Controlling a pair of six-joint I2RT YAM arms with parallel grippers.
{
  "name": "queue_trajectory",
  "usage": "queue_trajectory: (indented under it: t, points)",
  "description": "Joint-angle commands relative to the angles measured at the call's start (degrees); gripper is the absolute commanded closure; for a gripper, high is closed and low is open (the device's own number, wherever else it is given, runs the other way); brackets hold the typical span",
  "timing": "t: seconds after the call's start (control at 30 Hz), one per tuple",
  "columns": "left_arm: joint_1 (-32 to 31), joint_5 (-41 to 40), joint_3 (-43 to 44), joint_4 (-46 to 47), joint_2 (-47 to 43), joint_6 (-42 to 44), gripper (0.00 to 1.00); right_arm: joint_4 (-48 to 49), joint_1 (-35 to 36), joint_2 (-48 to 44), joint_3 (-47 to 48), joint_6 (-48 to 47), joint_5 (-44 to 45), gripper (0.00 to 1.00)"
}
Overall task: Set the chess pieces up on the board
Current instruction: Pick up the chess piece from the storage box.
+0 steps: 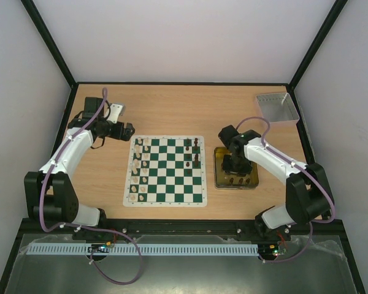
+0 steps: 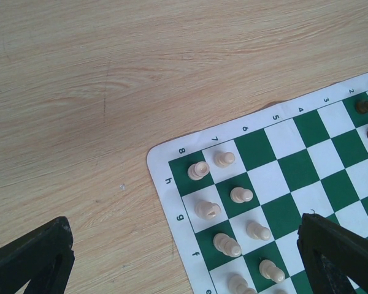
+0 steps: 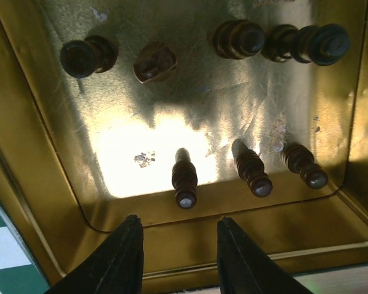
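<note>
The green and white board (image 1: 165,171) lies mid-table. Cream pieces (image 1: 139,171) fill its two left columns; a few dark pieces (image 1: 194,153) stand near its right edge. The left wrist view shows the board's corner (image 2: 172,160) with several cream pieces (image 2: 207,210). My left gripper (image 1: 127,130) is open and empty above bare wood left of the board's far corner. My right gripper (image 3: 179,248) is partly closed and empty over the gold tin (image 1: 219,174), above its near wall. Several dark pieces stand in the tin (image 3: 30,122); one (image 3: 184,178) is just ahead of the jaws.
A grey rectangular tray (image 1: 276,108) sits at the far right corner of the table. Black frame posts and white walls enclose the table. Bare wood lies behind the board and to its left.
</note>
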Motion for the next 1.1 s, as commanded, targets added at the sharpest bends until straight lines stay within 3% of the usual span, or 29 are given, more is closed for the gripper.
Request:
queue_trajectory:
  t: [0.0, 0.57, 0.83, 1.07]
  points:
    - [0.3, 0.7, 1.6, -1.0, 0.5, 0.2, 0.01, 3.4, -0.3, 0.1, -3.0, 0.7, -0.4, 0.68]
    - [0.3, 0.4, 2.5, -1.4, 1.1, 0.2, 0.01, 11.1, -0.7, 3.0, -9.7, 0.8, -0.7, 0.72]
    - [0.3, 0.1, 2.7, -1.4, 1.4, 0.2, 0.01, 10.9, -0.7, 2.9, -9.5, 0.5, 0.3, 0.94]
    - [0.3, 0.2, 2.8, -1.2, 1.8, 0.1, 0.01, 6.5, -0.7, 1.4, -6.0, 0.3, 3.2, 0.96]
